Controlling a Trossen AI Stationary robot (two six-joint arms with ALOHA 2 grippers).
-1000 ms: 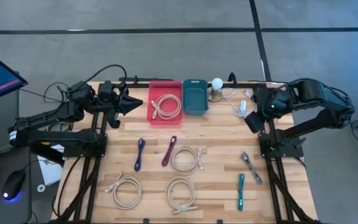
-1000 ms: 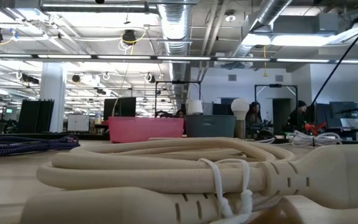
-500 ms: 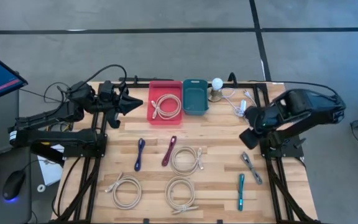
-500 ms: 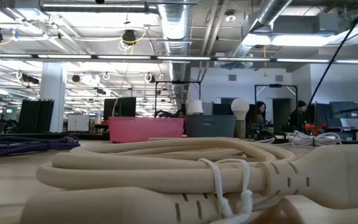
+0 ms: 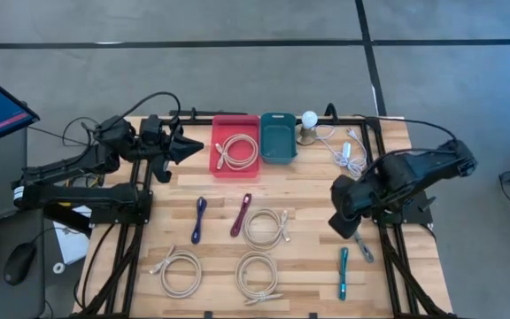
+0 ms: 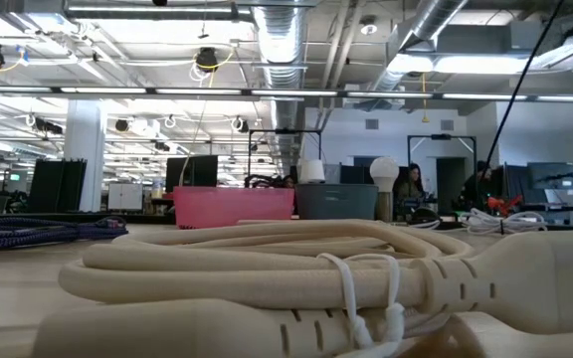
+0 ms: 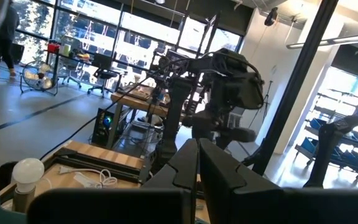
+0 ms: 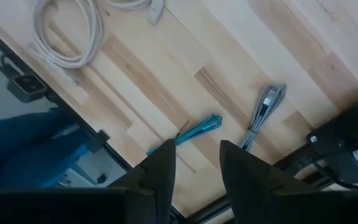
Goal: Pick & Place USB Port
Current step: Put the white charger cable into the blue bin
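Right arm is reaching in from the right edge of the high view, bent at the elbow, with the right gripper [image 5: 344, 220] hanging low in the right-center of the frame, pointed down at the table. In its wrist view the 2 fingers [image 8: 161, 171] sit apart with a clear gap between them. Left arm is parked along the upper left, folded back, left gripper [image 5: 189, 146] pointing toward the frame's center, its 2 fingers [image 7: 182, 163] pressed together.
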